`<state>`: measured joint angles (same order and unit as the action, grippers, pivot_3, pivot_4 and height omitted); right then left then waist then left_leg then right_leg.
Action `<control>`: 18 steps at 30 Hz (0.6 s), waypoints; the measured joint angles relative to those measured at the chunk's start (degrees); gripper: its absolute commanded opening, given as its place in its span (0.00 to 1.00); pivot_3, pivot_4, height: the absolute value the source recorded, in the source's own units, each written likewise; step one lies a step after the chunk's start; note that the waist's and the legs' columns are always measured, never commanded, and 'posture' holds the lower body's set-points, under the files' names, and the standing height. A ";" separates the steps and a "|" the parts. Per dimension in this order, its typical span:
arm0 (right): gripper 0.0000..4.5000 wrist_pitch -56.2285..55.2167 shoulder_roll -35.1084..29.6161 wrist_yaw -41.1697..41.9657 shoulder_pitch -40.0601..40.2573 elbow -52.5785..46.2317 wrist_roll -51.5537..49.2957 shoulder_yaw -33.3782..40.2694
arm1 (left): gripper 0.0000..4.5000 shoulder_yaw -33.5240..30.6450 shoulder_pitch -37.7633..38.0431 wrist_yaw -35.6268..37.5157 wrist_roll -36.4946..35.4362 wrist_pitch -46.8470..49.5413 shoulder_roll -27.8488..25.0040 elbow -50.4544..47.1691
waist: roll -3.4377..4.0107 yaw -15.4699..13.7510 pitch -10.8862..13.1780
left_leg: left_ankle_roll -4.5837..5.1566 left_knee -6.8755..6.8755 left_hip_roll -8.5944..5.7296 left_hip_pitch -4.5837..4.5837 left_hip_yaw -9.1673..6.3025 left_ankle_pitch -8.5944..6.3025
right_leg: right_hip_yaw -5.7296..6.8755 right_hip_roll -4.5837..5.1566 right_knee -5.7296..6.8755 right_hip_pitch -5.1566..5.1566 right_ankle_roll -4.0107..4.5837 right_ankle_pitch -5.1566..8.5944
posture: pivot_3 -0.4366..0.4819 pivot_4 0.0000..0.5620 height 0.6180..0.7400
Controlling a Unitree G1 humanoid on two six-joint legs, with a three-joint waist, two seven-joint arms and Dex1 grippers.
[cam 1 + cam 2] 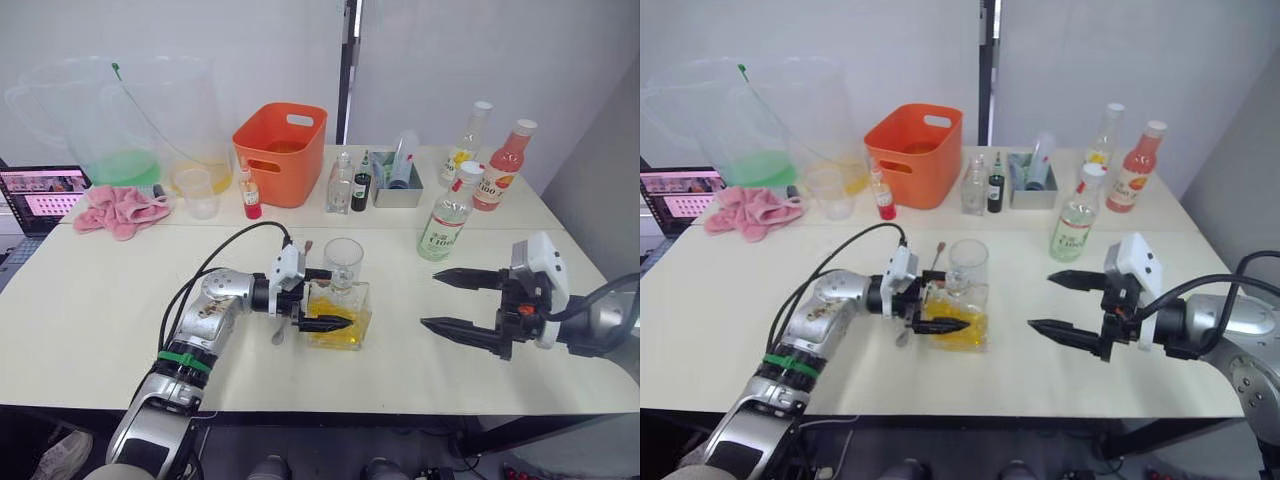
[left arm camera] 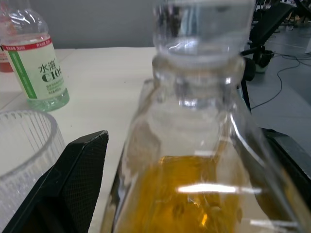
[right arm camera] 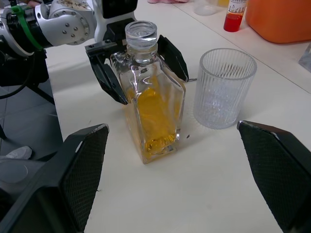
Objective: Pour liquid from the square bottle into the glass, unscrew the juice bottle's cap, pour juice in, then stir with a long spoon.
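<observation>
Flanking square amber-filled glass bottle point(image 3: 151, 104), left pincer point(image 1: 322, 298) parted, right pincer point(image 1: 447, 301) spread, ribbed tumbler point(image 3: 224, 88) beside.

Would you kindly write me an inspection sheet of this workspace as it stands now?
Surface: pale table, no spills seen.
Job's things: square bottle upright, stopper on, amber liquid inside; ribbed glass beside it, looks empty; juice bottle capped at the back right; spoon partly hidden behind the left gripper.
Clutter: orange basket, pink cloth, plastic jugs, small bottles, clear water bottle, metal tray.
Grippers: left gripper fingers either side of the square bottle, contact unclear; right gripper open, holding nothing.
Cables: black cable looping over the left arm.
Surroundings: laptop at the left edge; grey wall behind.
</observation>
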<state>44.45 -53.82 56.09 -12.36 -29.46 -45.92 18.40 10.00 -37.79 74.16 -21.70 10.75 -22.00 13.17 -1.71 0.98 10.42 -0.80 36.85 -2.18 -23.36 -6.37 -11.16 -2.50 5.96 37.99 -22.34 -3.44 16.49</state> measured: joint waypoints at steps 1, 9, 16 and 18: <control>1.00 -0.36 0.01 0.00 -0.51 0.38 0.18 -0.38 | 1.00 -0.02 0.54 -0.83 -0.02 1.54 -0.75 -2.37 | 0.00 0.03 0.00 | 0.00 0.00 0.00 0.01 0.00 0.00 | 0.00 0.00 -0.01 0.01 0.00 0.00 | 0.48 0.27 1.00; 1.00 -2.14 0.80 -0.04 -2.56 2.00 1.75 -4.38 | 1.00 0.00 2.04 -2.18 0.08 4.55 -2.61 -6.32 | 0.00 -0.12 0.00 | 0.00 0.00 -0.01 0.02 0.00 0.00 | 0.00 0.00 -0.01 0.01 0.00 0.00 | 0.48 0.27 1.00; 1.00 -3.00 0.95 0.00 -3.15 3.08 2.42 -5.59 | 0.94 0.05 2.39 -0.48 0.10 4.16 -4.18 -6.37 | 0.00 -0.07 0.00 | 0.00 0.00 0.00 0.02 0.00 0.00 | 0.00 0.00 -0.02 0.01 0.00 0.00 | 0.48 0.27 1.00; 1.00 -3.12 0.95 0.04 -3.64 3.19 2.70 -6.26 | 0.83 0.05 2.32 -0.38 0.20 3.93 -4.13 -5.86 | 0.00 -0.08 0.00 | 0.00 0.00 -0.01 0.02 0.00 0.00 | -0.01 0.00 -0.02 0.01 0.00 0.00 | 0.48 0.27 1.00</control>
<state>41.33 -52.87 56.13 -16.00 -26.27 -43.22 12.15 10.05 -35.47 73.78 -21.49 14.69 -26.13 7.31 -1.71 0.89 10.42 -0.80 36.85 -2.19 -23.34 -6.37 -11.16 -2.51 5.97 37.97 -22.33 -3.44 16.49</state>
